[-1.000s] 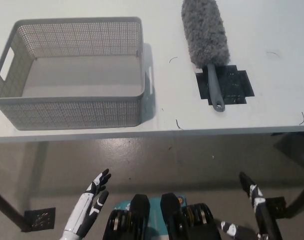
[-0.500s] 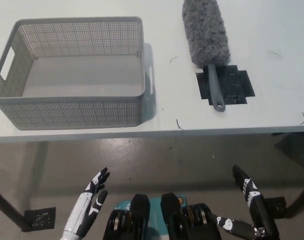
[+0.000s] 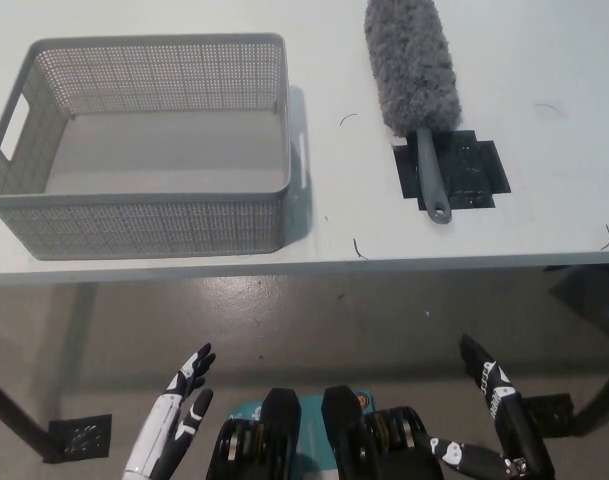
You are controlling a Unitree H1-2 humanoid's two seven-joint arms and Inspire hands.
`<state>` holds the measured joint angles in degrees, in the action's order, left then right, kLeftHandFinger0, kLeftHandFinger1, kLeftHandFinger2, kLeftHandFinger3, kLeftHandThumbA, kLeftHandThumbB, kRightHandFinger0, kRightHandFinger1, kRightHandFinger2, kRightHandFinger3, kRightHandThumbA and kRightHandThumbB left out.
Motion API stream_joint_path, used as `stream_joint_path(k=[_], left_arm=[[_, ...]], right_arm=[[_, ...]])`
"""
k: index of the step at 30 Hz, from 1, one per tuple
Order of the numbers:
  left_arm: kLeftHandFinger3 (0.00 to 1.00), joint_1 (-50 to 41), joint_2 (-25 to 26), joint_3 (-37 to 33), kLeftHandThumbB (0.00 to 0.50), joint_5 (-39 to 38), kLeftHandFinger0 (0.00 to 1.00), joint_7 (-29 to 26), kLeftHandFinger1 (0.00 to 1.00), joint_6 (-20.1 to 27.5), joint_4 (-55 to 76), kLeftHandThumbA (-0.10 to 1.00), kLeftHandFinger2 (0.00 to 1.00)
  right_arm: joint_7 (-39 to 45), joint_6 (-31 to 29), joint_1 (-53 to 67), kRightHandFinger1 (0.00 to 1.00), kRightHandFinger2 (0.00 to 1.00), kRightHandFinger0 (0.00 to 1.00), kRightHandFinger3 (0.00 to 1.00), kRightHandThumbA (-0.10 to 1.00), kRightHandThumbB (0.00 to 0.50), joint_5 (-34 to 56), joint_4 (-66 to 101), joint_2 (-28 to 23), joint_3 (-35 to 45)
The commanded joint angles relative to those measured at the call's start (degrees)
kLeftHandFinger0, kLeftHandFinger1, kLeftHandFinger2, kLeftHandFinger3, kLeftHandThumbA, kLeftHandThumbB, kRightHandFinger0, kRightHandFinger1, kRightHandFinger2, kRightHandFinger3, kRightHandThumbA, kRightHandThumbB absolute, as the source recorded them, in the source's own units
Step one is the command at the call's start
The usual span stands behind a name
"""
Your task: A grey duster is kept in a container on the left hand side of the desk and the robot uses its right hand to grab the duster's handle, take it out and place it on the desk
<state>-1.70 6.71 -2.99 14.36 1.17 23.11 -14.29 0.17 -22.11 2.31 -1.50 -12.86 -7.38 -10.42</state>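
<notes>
The grey duster (image 3: 414, 75) lies on the white desk (image 3: 544, 170), right of the container; its fluffy head points away and its grey handle (image 3: 430, 178) rests across a black patch. The grey mesh container (image 3: 144, 140) stands on the desk's left side with nothing in it. My black right hand (image 3: 499, 410) hangs low below the desk's front edge at the lower right, fingers spread, holding nothing. My white left hand (image 3: 176, 420) rests low at the lower left, also open. Both hands are far from the duster.
A black square patch (image 3: 452, 170) is stuck to the desk under the duster's handle. A few thin dark threads lie on the desk. Below the front edge are the floor, a desk leg and a black foot plate (image 3: 79, 436).
My right hand has drifted a little left below the desk. My left hand has shifted slightly. Duster and container have not moved.
</notes>
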Motion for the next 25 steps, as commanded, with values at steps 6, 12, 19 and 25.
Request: stream_joint_path(k=[6, 12, 19, 25], left_arm=[[1.0, -0.2, 0.3, 0.2, 0.03, -0.1, 1.0, -1.4, 1.0, 1.1, 1.4, 1.0, 1.0], [1.0, -0.5, 0.6, 0.2, 0.01, 0.0, 1.0, -1.2, 1.0, 0.9, 1.6, 1.0, 1.0], [1.0, -1.3, 0.7, 0.1, 0.0, 0.1, 1.0, -1.1, 1.0, 1.2, 1.8, 1.0, 1.0], [1.0, -1.6, 1.1, 0.2, 0.0, 0.2, 1.0, -1.0, 1.0, 1.1, 2.2, 1.0, 1.0]], right_arm=[[1.8, -1.9, -0.3, 1.0, 1.0, 1.0, 1.0, 1.0, 0.334, -0.1, 0.0, 0.0, 0.7], [1.9, -1.3, -0.2, 1.0, 1.0, 1.0, 1.0, 1.0, 0.35, -1.0, 0.1, 0.2, 0.6], [1.1, -1.5, 0.6, 1.0, 1.0, 1.0, 1.0, 1.0, 0.349, -3.6, 0.2, 0.3, 0.2], [1.1, -2.2, 0.4, 1.0, 1.0, 1.0, 1.0, 1.0, 0.333, -4.9, -0.5, 0.5, -0.1]])
